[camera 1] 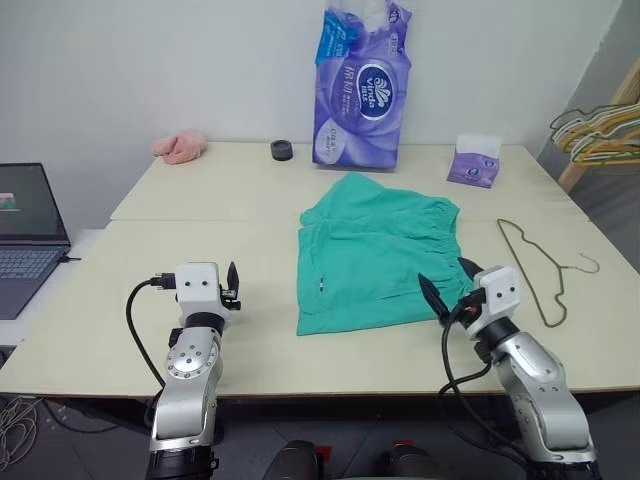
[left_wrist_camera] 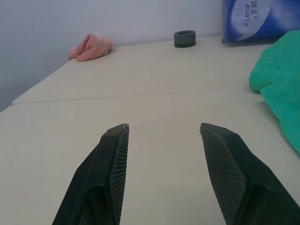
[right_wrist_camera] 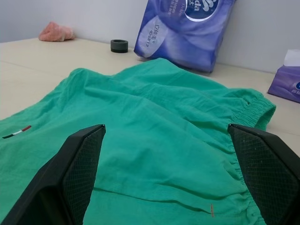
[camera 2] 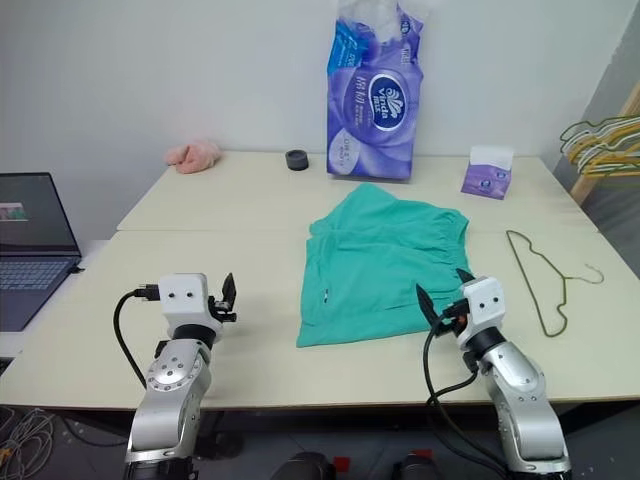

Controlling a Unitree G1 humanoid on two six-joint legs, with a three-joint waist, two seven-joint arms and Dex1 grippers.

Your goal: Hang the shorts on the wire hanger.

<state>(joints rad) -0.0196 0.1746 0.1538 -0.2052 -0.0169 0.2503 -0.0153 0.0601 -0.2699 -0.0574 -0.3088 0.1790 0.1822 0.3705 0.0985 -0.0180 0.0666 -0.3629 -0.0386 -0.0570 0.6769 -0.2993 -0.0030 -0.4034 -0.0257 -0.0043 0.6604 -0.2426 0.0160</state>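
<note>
The teal-green shorts (camera 1: pixel 375 250) are spread flat on the middle of the tabletop (camera 1: pixel 200 200), with the wire hanger (camera 1: pixel 535 265) lying just beside them on the right, apart from the cloth. The right tool (camera 1: pixel 447 280) is held wide apart at the near right edge of the shorts, nothing pinched. The left tool (left_wrist_camera: pixel 164 164) is half spread over bare tabletop. A waistband grasp seems called for: both layers should be gathered before lifting, so that the fabric is not dragged onto the hanger.

Teal-green shorts (camera 1: pixel 375 250) with a small red-and-white mark; olive-grey wire hanger (camera 1: pixel 545 268); pale cream bench (camera 1: pixel 200 190); purple-and-white tissue pack (camera 1: pixel 362 90); pink cloth (camera 1: pixel 180 148); black ribbed pincer fingers (left_wrist_camera: pixel 115 164).
</note>
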